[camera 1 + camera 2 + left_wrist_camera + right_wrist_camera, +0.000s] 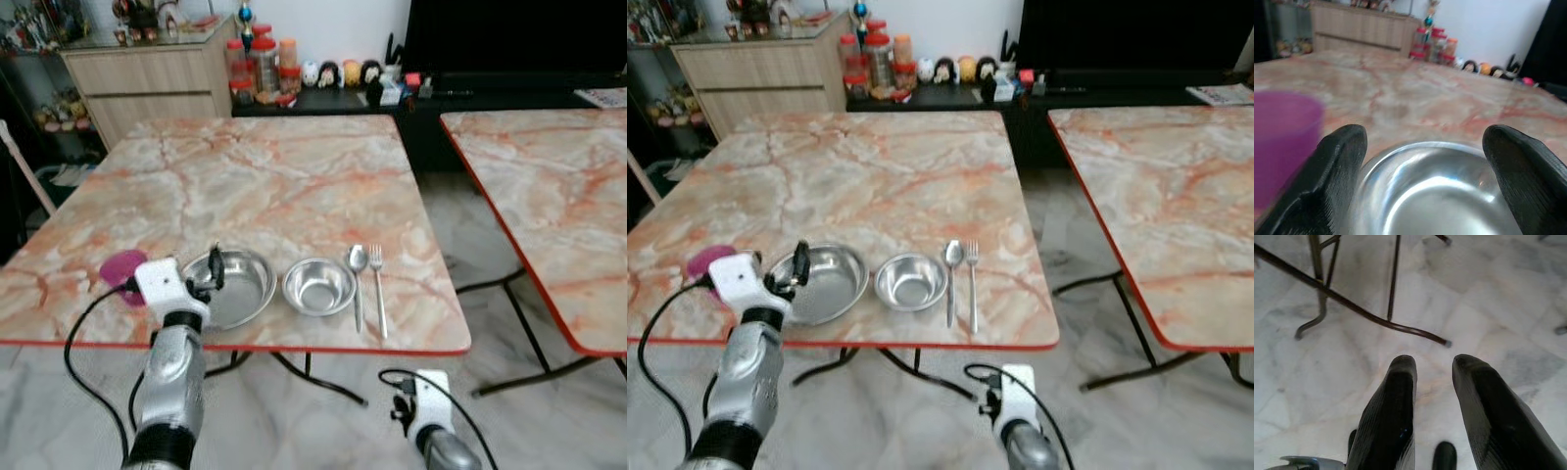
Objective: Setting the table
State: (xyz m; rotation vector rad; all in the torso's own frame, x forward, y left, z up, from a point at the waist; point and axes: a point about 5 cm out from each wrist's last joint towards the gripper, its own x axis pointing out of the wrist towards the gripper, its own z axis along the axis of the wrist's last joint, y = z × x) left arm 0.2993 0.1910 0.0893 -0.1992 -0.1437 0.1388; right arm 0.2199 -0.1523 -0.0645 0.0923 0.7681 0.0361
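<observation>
Setting the table. At the lower left of the head view, our left gripper [214, 272] hangs over the near rim of the large steel plate [245, 284], fingers [1337, 161] spread wide and empty. A purple cup [121, 265] sits just beside the plate's left edge; the small bowl [318, 285], spoon [358, 279] and fork [377, 289] lie to its right. If the cup is next, we should approach it level and clear of the plate's rim. Our right gripper [1432, 401] hangs idle below the table [294, 176], fingers slightly parted, empty.
</observation>
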